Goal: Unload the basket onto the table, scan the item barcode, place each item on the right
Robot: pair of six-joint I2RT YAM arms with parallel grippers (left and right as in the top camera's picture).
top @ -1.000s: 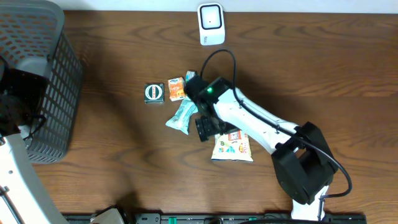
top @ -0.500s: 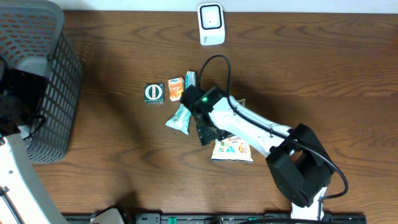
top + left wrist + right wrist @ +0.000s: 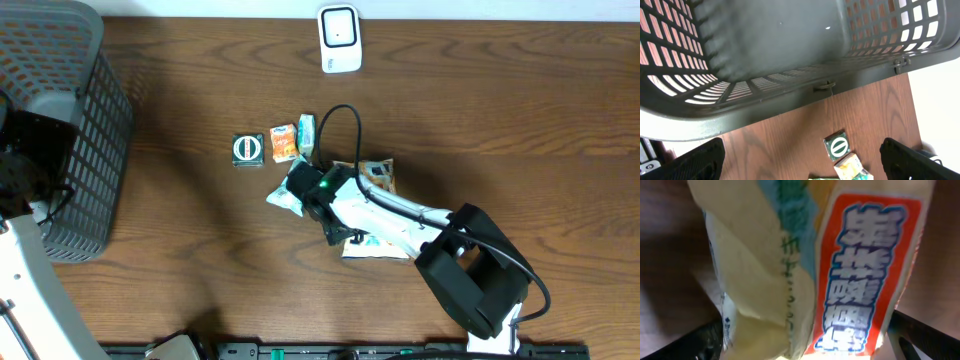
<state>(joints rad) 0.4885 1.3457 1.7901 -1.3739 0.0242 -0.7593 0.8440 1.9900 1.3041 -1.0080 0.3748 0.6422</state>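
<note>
The right gripper (image 3: 815,337) is placed directly over the cream snack packet (image 3: 790,275) with the red label. The packet is lying flat near the middle of the wooden table (image 3: 540,120), well apart from the white scanner (image 3: 339,38) at the far edge. The jaws are spread wide, one on each side of the packet, which is not clamped. The left gripper (image 3: 805,155) is also released and empty, beside the dark basket (image 3: 790,50).

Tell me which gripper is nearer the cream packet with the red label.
Right. The right gripper is directly over the cream packet, open fingers either side of it. The left gripper is far off by the basket, fingers open.
</note>
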